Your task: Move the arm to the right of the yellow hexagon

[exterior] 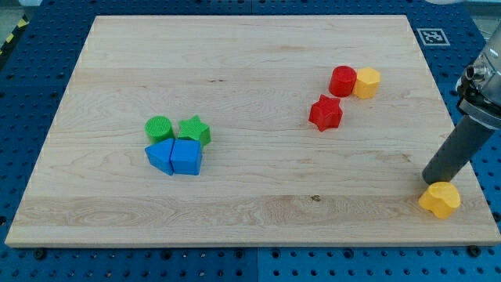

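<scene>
Yellow hexagon (366,82) is sitting beside the red cylinder (342,81) at upper right, while my tip (429,182), gripperless and grasping nothing, is touching a yellow heart (440,200), well below its target.

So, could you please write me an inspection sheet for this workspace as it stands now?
Surface: wooden board on a blue perforated table.
Job's things: yellow hexagon at the view's upper right, touching a red cylinder on its left.
Clutter: red star below those; green cylinder, green star and two blue blocks clustered at the view's left; yellow heart at the view's lower right.
Grippers: none; my tip sits at the yellow heart's upper left edge, well below and right of the hexagon.
Cables: nothing seen.
Surroundings: marker tag beside the board's upper right corner.
</scene>
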You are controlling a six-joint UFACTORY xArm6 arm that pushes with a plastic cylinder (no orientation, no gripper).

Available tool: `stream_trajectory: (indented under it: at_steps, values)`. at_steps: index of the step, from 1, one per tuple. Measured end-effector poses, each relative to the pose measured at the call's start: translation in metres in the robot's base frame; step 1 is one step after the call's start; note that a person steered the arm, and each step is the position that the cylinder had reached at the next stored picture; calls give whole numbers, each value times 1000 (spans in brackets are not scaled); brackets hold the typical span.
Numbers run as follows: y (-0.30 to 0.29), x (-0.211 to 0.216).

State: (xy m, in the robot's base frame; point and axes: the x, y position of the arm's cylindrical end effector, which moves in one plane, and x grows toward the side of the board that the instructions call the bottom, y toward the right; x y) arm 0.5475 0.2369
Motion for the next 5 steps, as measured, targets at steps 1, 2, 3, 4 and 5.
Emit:
stream_trajectory:
  at_steps: [1, 2, 3, 4, 5]
  values:
    - [0, 3]
    - [5, -30]
    - [19, -61]
    - [19, -77]
    - [19, -78]
